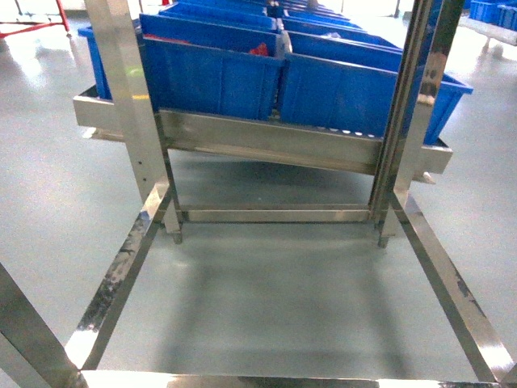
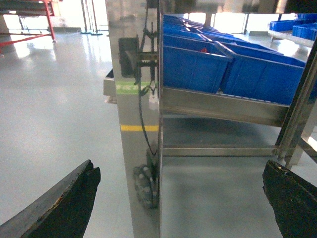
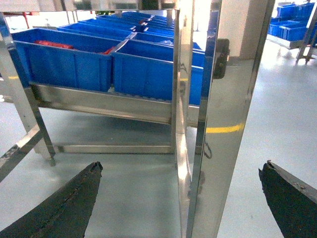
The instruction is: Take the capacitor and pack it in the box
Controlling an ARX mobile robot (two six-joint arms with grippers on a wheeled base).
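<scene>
In the head view, two rows of blue bins (image 1: 218, 77) are running away from the camera on a sloping steel rack (image 1: 266, 145), two bins fronting the near edge, and red contents are showing in the left one. Two steel uprights are rising at left and right, with rails lying low on the grey floor (image 1: 266, 291). Neither the capacitor nor the box is showing in any view, and neither arm is showing here. In the left wrist view, the left gripper (image 2: 183, 198) is holding its two dark fingers (image 2: 64, 203) wide apart with nothing between them, facing a steel post (image 2: 133, 124) and the bins to its right. In the right wrist view, the right gripper (image 3: 178, 203) is likewise spreading two fingers (image 3: 59, 208) on nothing, facing another post with the bins on its left.
</scene>
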